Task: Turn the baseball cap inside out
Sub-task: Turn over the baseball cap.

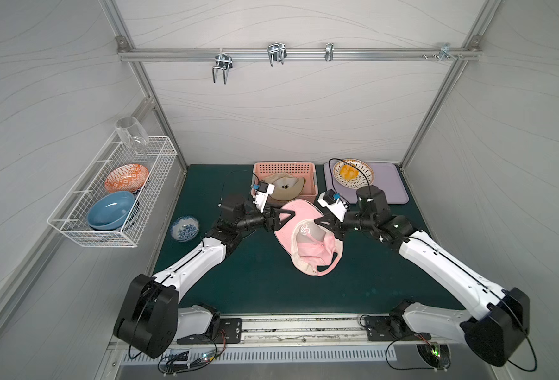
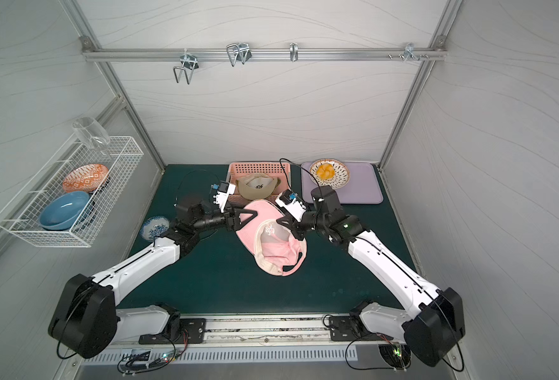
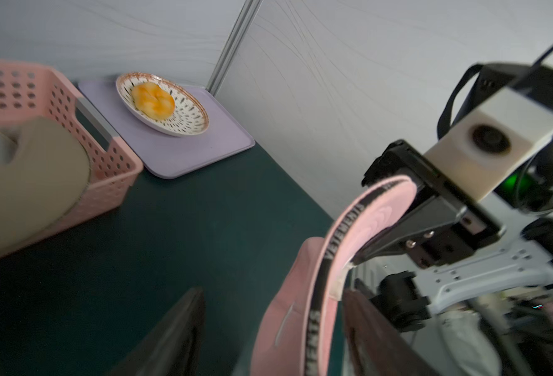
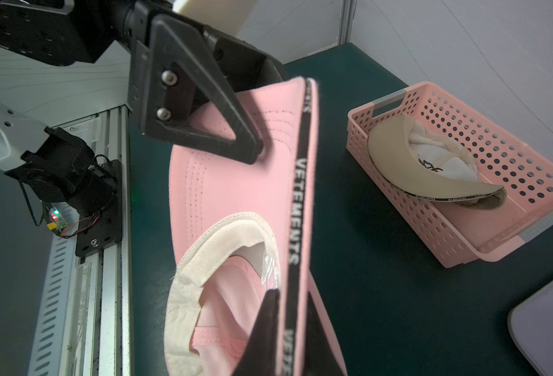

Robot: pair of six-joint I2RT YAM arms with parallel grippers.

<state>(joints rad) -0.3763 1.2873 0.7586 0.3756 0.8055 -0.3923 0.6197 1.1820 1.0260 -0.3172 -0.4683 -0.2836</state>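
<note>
Grippers meet over the green mat (image 1: 255, 279) in both top views, where the pink baseball cap (image 1: 314, 251) is held up by its brim, underside to the camera and crown sagging toward the mat. It sits just in front of the pink basket (image 1: 284, 164), which holds a beige cap (image 1: 284, 189). The right gripper (image 1: 317, 221) bites the brim from one side and the left gripper (image 1: 289, 217) reaches in from the other. Holding the stiff brim probably leaves the soft crown free to be pushed through.

From the left wrist, the left gripper's fingers (image 3: 174, 328) stand about half apart on either side of the brim. A gap shows between one finger and the pink cloth, so they straddle the brim without clamping it. The right gripper's dark jaws press on the brim's far edge.

From the right wrist, the right gripper's fingertips (image 4: 262, 335) are pinched thin on the black lettered edge tape (image 4: 298, 195). This looks like an anchor while the other arm takes a second hold. The cream sweatband (image 4: 184, 293) rings the crown's opening. The crown is not yet turned.
</note>
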